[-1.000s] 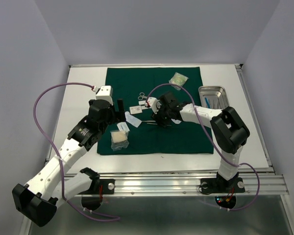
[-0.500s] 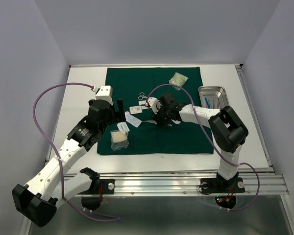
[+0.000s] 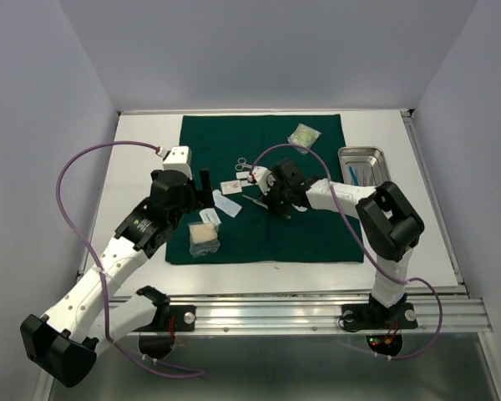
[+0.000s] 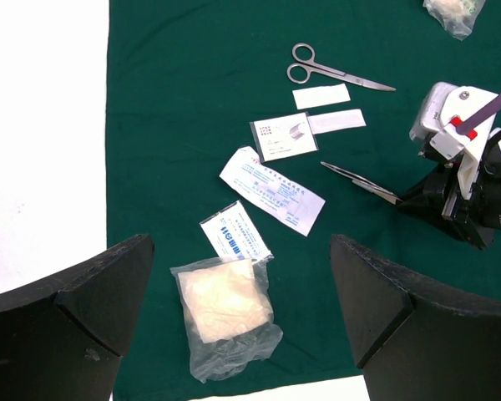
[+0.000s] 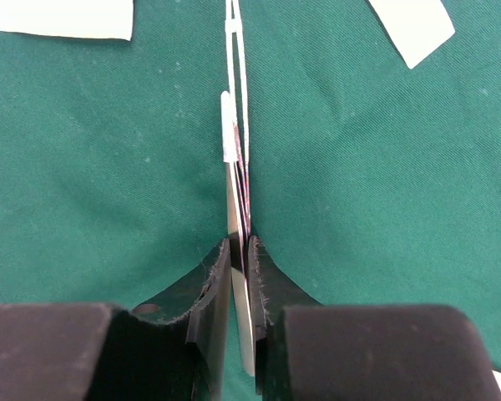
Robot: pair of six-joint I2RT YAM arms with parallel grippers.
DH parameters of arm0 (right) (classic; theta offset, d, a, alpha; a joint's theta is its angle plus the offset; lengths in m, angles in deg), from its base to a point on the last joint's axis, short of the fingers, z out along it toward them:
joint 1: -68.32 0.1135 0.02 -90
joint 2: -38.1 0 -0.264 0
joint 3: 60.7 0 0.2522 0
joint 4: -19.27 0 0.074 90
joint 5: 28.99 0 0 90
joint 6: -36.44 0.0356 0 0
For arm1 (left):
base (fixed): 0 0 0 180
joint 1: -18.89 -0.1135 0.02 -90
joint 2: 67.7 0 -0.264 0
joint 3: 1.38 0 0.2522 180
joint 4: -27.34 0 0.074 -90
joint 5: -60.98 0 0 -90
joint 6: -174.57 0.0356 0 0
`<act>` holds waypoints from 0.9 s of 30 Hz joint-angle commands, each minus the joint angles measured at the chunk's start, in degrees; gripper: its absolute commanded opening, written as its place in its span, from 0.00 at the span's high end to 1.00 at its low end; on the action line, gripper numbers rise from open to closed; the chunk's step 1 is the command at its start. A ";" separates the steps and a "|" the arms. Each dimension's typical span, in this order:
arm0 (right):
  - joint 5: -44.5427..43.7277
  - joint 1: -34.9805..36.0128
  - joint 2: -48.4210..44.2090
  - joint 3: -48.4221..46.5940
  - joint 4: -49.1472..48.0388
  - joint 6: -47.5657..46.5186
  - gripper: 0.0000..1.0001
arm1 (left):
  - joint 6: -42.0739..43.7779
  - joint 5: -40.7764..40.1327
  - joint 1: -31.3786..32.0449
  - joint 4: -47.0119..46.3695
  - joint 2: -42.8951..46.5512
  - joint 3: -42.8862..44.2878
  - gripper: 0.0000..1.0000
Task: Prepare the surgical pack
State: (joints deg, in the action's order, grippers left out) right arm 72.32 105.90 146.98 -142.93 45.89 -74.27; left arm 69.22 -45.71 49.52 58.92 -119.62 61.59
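Forceps [image 5: 236, 159]: lying along the green drape [image 5: 108, 167], long axis running straight out ahead of the right gripper [image 5: 238, 251] and in line with it. The near end is sitting between the fingertips and the tips are pointing away. Whether the far tips are leaving the cloth cannot be told. Its fingers [image 5: 209, 284] are pressing together on the blades, pinching them edge-on, and the cloth is creasing faintly at the contact. The right arm is reaching over mid-cloth, wrist pitching down, gripper low at the drape surface. The steel tray [image 3: 361, 150] is sitting off the cloth, to the right of those fingers, well apart. It is judged the likely destination, calling for a lift and a move to the right. The left gripper [image 4: 242, 284] is hovering with fingers spread wide, holding nothing, a gauze packet [image 4: 225, 305] below the gap. The forceps are lying ahead and to its right, making the right arm the nearer.
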 commanded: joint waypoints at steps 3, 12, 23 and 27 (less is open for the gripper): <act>-3.48 0.47 -4.72 1.41 1.90 0.76 0.89 | 0.06 -0.45 -0.31 -1.92 1.21 -0.52 0.01; -8.40 0.47 -10.61 2.90 2.43 -0.38 0.90 | 0.15 -0.54 -0.31 -2.18 0.77 -0.52 0.01; -11.75 -4.70 -15.54 3.25 -1.61 2.43 0.99 | 0.33 -0.36 -0.31 -2.09 0.77 -0.34 0.01; -12.10 -9.97 -17.21 2.81 -2.14 2.60 0.99 | 0.33 -0.28 -0.31 -2.09 0.86 -0.34 0.01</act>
State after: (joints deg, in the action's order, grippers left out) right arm 61.37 100.30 133.62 -139.12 47.95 -72.89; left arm 69.22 -45.69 49.52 58.90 -119.62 61.57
